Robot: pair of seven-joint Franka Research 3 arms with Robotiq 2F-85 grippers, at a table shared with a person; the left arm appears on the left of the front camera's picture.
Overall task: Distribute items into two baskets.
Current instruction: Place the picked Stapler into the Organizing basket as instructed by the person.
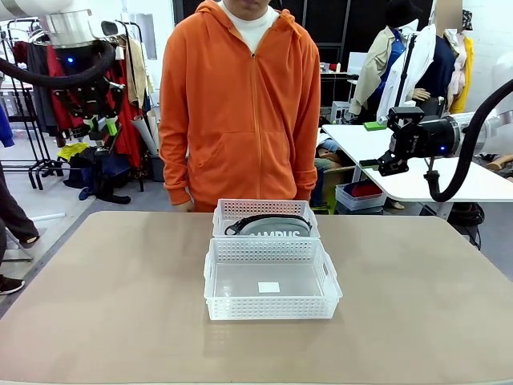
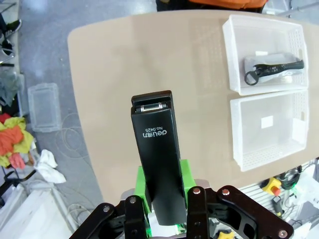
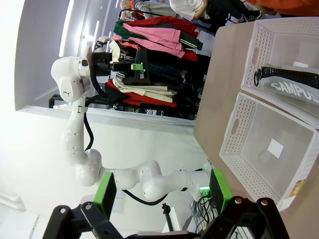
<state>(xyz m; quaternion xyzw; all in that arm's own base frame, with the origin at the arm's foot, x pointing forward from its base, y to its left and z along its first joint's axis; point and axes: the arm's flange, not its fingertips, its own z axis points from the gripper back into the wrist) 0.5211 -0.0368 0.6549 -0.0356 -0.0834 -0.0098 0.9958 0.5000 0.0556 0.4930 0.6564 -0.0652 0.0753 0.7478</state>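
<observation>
Between left jaws, stapler (image 2: 157, 149), long axis along them, pointing at table (image 2: 149, 59).

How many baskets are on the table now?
2. The far basket, by the person, holds the grey pouch; the near basket, directly before it, shows a white label inside.

Left gripper (image 2: 162, 199) clamps the black stapler (image 2: 157, 154) above the table (image 2: 149, 55)
</observation>
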